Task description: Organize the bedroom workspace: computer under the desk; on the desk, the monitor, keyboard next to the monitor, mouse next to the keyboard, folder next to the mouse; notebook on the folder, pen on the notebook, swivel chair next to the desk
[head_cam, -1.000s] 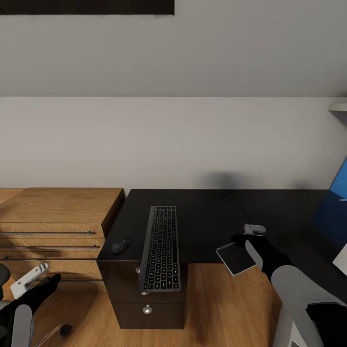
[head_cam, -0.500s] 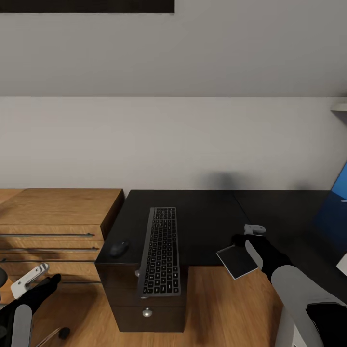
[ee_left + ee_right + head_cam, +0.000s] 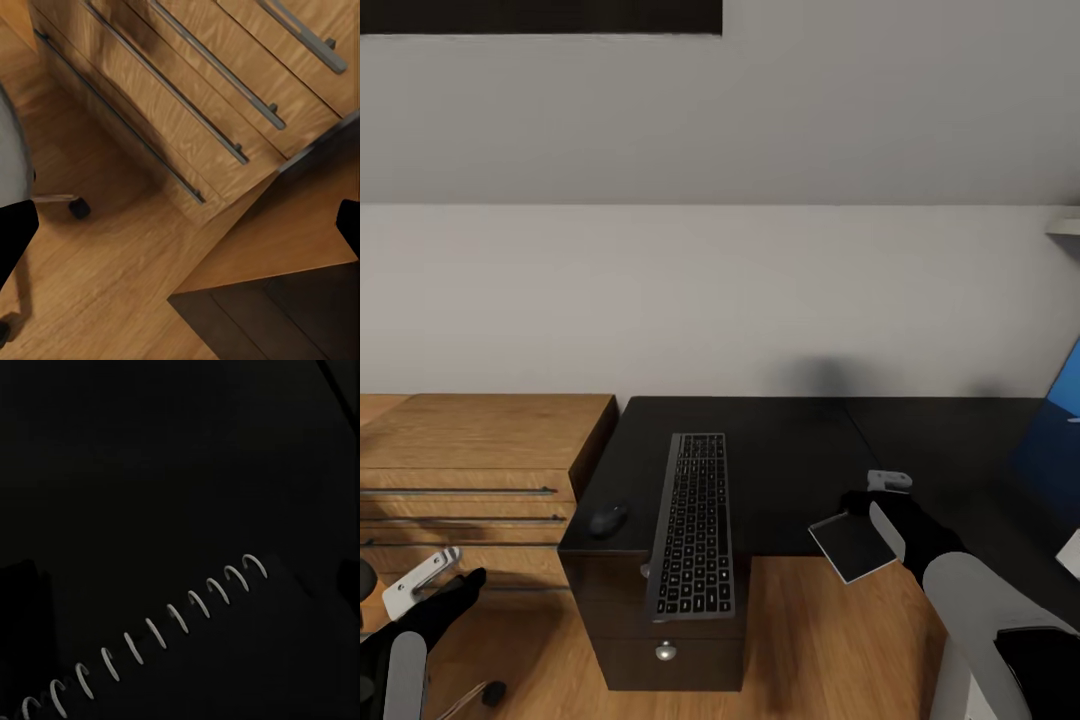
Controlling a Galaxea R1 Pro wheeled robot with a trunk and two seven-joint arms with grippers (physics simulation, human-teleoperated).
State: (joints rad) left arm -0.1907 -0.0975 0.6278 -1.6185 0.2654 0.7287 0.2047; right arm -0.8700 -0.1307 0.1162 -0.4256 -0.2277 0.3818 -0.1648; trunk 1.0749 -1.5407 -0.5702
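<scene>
The black desk (image 3: 790, 440) carries the long keyboard (image 3: 692, 520), whose near end overhangs the front edge, and the small black mouse (image 3: 608, 519) to its left. My right gripper (image 3: 870, 502) is open over the grey notebook (image 3: 850, 545), which lies on the desk and sticks out over the front edge. The notebook's wire spiral (image 3: 165, 630) shows in the dark right wrist view. My left gripper (image 3: 428, 582) hangs open low at the left, its black fingertips (image 3: 15, 240) wide apart over the floor. The swivel chair's grey seat (image 3: 11, 150) and a caster (image 3: 79, 208) are beside it.
A light wooden dresser (image 3: 480, 440) with long bar handles stands against the desk's left side. The black drawer unit (image 3: 665, 650) sits under the keyboard. A blue flat shape (image 3: 1055, 440) lies at the right edge; I cannot tell what it is. Wooden floor (image 3: 810, 640) lies in front.
The whole picture has shifted slightly, so the camera moved. Both grippers keep their poses, and the notebook stays on the desk's edge.
</scene>
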